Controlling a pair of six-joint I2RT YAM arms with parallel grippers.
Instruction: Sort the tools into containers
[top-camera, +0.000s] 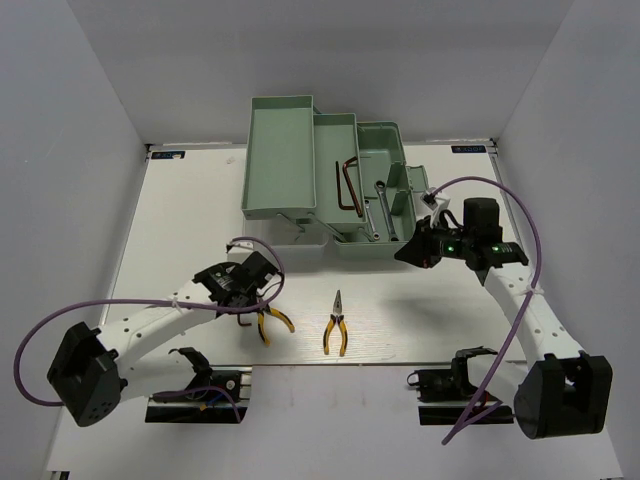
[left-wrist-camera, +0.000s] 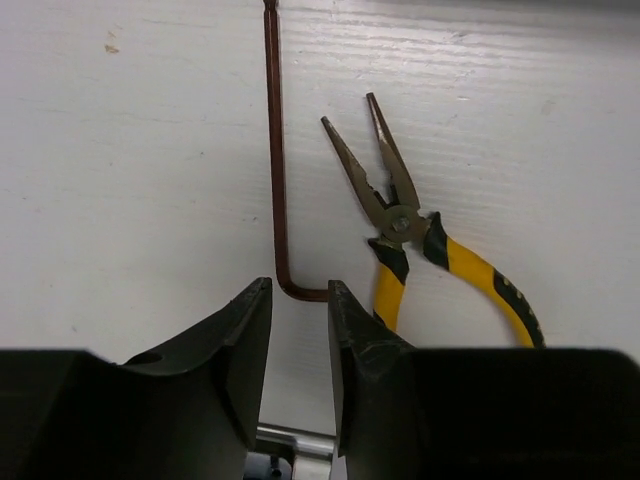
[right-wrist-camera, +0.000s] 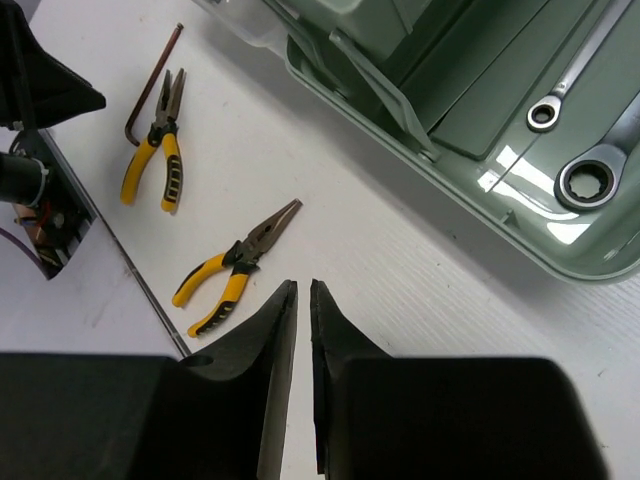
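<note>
A reddish-brown L-shaped hex key (left-wrist-camera: 275, 150) lies flat, its bend just in front of the left gripper (left-wrist-camera: 298, 290) and its long arm pointing away. The yellow-handled pliers (left-wrist-camera: 400, 225) lie beside it, slightly open. The second pliers (right-wrist-camera: 240, 262) lie in front of the right gripper (right-wrist-camera: 303, 290). Forward and to its right, two silver wrenches (right-wrist-camera: 560, 90) rest in the pale green toolbox (right-wrist-camera: 450, 190).
</note>
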